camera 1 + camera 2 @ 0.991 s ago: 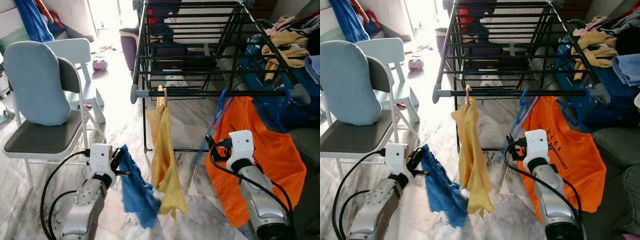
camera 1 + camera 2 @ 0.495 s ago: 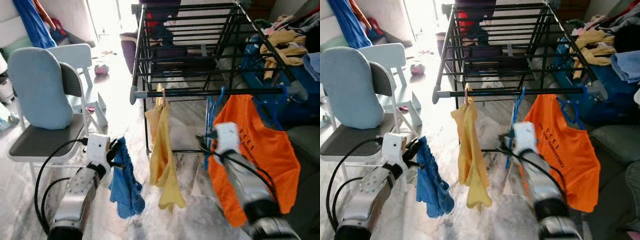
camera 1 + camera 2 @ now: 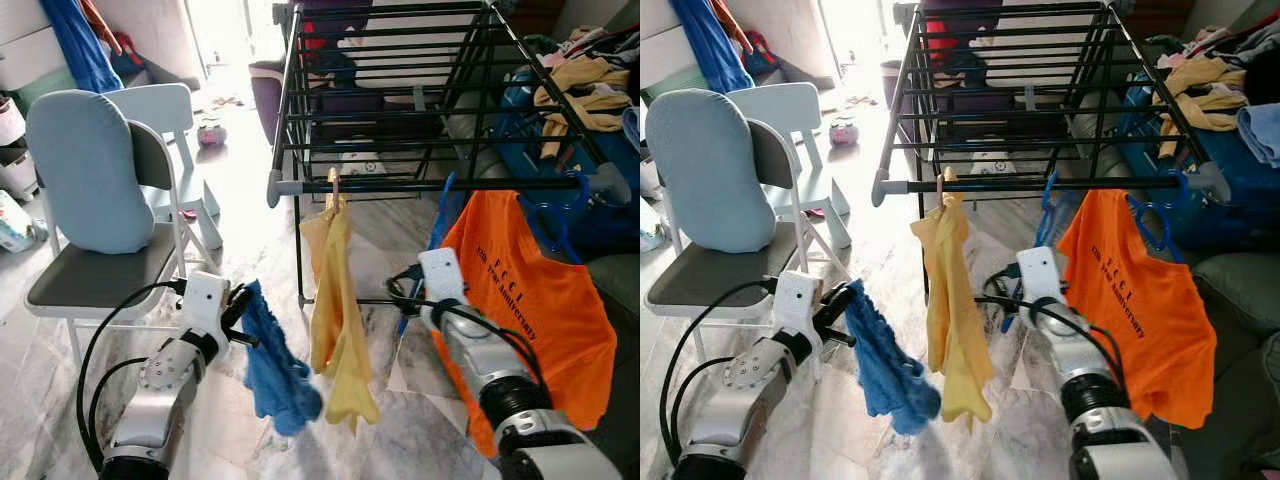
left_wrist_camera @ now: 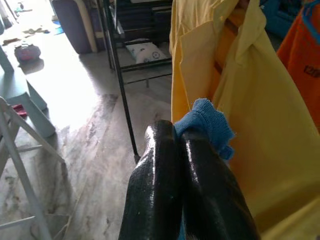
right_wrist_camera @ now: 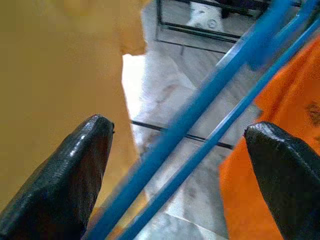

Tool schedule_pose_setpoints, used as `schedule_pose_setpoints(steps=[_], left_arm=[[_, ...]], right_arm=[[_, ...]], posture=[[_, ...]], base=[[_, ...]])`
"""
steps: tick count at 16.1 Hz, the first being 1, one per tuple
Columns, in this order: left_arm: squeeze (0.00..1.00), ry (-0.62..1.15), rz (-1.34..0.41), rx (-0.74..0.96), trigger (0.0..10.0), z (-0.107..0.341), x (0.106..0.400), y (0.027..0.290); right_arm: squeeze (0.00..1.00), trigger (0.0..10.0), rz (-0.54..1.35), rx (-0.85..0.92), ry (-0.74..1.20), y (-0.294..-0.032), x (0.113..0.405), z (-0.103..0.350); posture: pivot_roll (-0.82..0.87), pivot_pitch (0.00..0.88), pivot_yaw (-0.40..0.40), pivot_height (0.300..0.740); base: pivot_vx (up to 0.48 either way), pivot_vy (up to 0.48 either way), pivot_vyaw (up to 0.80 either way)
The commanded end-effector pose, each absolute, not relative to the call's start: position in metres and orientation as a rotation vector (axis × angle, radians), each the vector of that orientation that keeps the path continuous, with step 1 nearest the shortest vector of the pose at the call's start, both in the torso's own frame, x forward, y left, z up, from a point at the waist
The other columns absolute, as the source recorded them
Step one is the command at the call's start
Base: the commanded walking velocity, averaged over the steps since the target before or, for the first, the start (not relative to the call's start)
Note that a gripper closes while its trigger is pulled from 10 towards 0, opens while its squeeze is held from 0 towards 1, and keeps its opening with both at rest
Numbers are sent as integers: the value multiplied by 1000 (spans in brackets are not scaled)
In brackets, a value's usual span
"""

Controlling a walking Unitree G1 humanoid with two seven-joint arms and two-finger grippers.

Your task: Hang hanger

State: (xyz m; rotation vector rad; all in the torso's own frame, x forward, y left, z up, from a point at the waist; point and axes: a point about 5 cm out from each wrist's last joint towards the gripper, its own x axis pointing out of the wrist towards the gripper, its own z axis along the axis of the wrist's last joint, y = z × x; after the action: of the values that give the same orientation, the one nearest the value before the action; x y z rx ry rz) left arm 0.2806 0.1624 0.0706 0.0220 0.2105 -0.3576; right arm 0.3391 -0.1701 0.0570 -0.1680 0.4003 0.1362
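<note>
Hanging on the drying rack front bar, blue hanger sits between right pincer fingers, spread wide w/ no grip. Left pincer clamps blue cloth beside yellow garment.

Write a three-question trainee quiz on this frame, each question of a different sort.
1. True or false: the left hand is shut on the blue terry cloth.
2. What lies between the right hand's open fingers?
A. yellow shirt
B. blue plastic hanger
C. rack leg
3. Fill in: the orange printed T-shirt hangs from the black metal drying ____.

Key: 1 true; 2 B, the blue plastic hanger; 3 rack.
</note>
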Motion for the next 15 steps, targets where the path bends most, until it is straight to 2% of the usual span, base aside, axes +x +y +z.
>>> schedule_pose_setpoints(steps=[1, 6, 14, 15], left_arm=[[0, 203, -369, 27, 10000, 74, 282, 161], [0, 206, -389, 23, 10000, 73, 284, 156], [0, 209, -393, 27, 10000, 72, 283, 155], [0, 212, -391, 26, 10000, 71, 284, 154]], right_arm=[[0, 10000, 118, -174, 393, -172, 343, 61], [0, 10000, 71, -214, 396, -183, 347, 63], [0, 10000, 80, -241, 317, -189, 365, 89], [0, 7176, 105, -244, 334, -190, 365, 89]], posture=[[-66, 0, 67, 740], [-67, 0, 65, 740], [-66, 0, 56, 740], [-66, 0, 54, 740]], base=[[0, 0, 0], [0, 0, 0], [0, 0, 0], [0, 0, 0]])
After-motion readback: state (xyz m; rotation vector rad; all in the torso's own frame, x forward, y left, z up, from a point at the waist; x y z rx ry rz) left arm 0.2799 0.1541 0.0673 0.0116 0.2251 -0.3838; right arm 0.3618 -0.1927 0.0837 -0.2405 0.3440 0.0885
